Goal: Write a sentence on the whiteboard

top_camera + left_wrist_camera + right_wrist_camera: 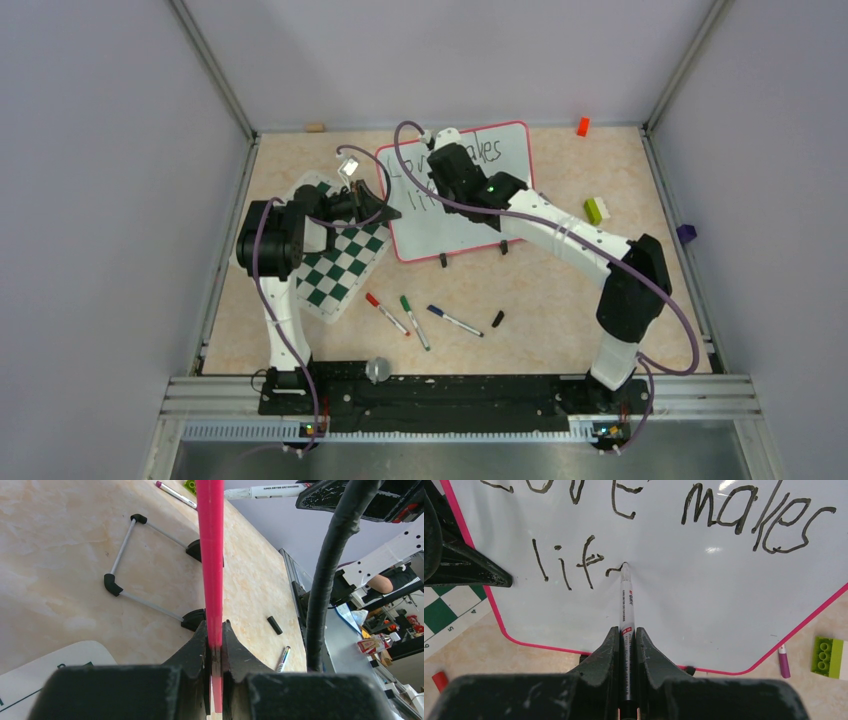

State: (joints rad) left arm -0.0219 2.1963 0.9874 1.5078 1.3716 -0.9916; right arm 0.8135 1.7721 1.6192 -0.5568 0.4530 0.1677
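The right gripper [626, 636] clamps a white-barrelled marker [626, 597], its tip touching the glossy red-framed whiteboard [704, 595], far-centre on the table [560, 300], just right of "lif" in the black handwritten sentence [744, 512]. The left gripper [214, 630] pinches the board's red frame.

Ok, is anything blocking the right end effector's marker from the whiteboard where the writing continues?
Nothing visible. The marker tip touches the whiteboard after "lif", and the surface to its right is bare.
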